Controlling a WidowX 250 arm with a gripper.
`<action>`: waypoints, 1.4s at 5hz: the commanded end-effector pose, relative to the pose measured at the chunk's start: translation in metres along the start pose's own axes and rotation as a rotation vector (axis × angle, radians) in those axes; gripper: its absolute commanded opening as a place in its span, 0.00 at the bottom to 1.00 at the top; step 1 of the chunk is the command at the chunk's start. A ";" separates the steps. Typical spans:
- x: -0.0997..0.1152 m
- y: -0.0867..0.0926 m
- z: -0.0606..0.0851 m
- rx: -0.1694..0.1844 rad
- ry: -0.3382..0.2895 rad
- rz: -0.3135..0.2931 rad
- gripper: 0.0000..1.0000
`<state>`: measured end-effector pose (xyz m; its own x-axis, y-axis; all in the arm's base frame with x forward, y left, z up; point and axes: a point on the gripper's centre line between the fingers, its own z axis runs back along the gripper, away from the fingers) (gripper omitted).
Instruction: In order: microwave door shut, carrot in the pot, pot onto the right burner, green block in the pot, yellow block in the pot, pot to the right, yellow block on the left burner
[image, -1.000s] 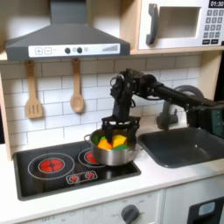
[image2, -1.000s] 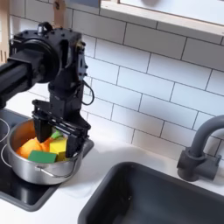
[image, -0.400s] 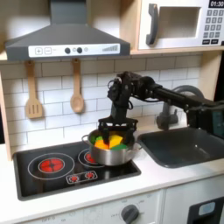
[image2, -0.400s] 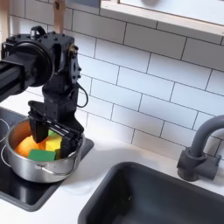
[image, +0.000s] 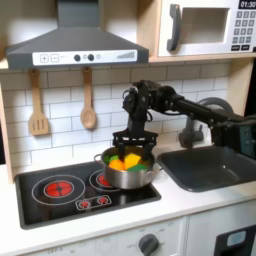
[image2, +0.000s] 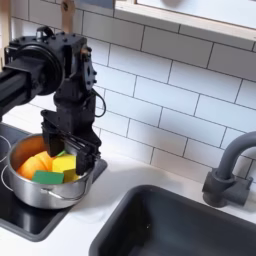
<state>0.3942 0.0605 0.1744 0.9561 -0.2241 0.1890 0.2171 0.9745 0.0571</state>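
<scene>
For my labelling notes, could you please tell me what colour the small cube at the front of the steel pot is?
Dark green; the small green cube shows best in the second exterior view.

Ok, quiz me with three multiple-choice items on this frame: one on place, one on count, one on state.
1. Where does the pot stand?
A. On the cooktop's burner nearer the sink
B. In the sink
C. On the white counter

2. How many utensils hang on the tile wall?
A. One
B. Two
C. Four

3. How is the microwave door?
A. Wide open
B. Shut
C. Removed

Answers: 1 A, the pot covers the burner beside the sink, under the pincer. 2 B, a slotted turner and a spoon hang there. 3 B, the door sits flush with the microwave front.
</scene>
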 end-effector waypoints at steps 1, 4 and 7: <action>-0.001 -0.005 -0.004 -0.041 -0.014 -0.005 1.00; -0.007 -0.010 -0.011 -0.067 0.014 -0.009 0.00; -0.013 -0.004 0.019 -0.069 0.034 0.015 0.00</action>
<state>0.3806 0.0574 0.1834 0.9673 -0.2099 0.1423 0.2152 0.9763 -0.0230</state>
